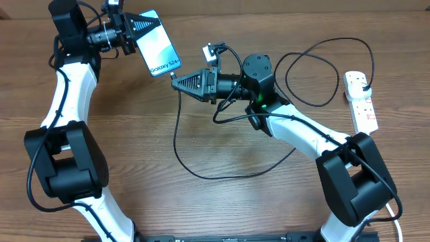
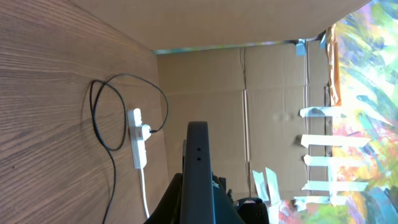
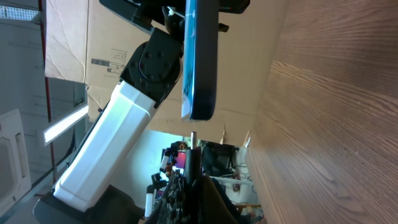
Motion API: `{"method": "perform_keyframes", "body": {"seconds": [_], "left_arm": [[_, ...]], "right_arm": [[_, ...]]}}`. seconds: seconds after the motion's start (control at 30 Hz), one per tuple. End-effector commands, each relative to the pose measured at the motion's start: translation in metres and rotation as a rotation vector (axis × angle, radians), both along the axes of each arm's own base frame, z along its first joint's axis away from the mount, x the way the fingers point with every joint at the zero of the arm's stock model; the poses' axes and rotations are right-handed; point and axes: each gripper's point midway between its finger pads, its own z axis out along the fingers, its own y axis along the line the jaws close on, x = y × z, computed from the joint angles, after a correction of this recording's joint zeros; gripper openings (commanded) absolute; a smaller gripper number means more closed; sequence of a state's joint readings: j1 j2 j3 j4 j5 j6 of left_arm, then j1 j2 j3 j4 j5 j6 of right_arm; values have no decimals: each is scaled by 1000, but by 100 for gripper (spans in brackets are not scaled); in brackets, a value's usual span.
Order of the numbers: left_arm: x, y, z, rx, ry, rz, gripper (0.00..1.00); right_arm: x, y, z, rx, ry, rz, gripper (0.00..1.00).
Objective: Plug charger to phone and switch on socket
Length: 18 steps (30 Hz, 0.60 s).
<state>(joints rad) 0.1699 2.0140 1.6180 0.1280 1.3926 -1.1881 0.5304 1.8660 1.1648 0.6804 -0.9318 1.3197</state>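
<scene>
My left gripper (image 1: 138, 30) is shut on the phone (image 1: 156, 44), holding it off the table at the back left, its blue-teal "Galaxy S24" screen up. The left wrist view shows the phone's dark edge (image 2: 198, 168) between the fingers. My right gripper (image 1: 180, 82) is shut on the charger's connector tip (image 1: 173, 76), just below the phone's lower end. In the right wrist view the tip (image 3: 193, 138) points at the phone's bottom edge (image 3: 199, 115) with a small gap. The black cable (image 1: 201, 171) loops over the table. The white socket (image 1: 361, 101) lies at the right with the white plug (image 1: 363, 83) in it.
The socket also shows in the left wrist view (image 2: 138, 143) with its white cord (image 2: 143, 193). Cable loops (image 1: 312, 70) lie between my right arm and the socket. Cardboard walls (image 2: 261, 93) stand behind the table.
</scene>
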Motion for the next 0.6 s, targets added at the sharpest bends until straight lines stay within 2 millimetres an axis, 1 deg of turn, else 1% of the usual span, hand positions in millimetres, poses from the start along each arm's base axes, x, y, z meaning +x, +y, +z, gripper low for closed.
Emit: {"method": "perform_keyframes", "body": {"seconds": [0.0, 0.17, 0.4, 0.57], "left_arm": [[-11, -7, 26, -2, -55, -43, 4], [-11, -8, 26, -1, -55, -45, 4], [-13, -19, 26, 10, -86, -63, 4], [-12, -22, 25, 11, -84, -62, 4]], "right_arm": [[6, 0, 10, 18, -11, -18, 4], [6, 0, 11, 20, -14, -21, 4], [6, 0, 11, 20, -14, -21, 4], [6, 0, 11, 20, -14, -21, 4]]}}
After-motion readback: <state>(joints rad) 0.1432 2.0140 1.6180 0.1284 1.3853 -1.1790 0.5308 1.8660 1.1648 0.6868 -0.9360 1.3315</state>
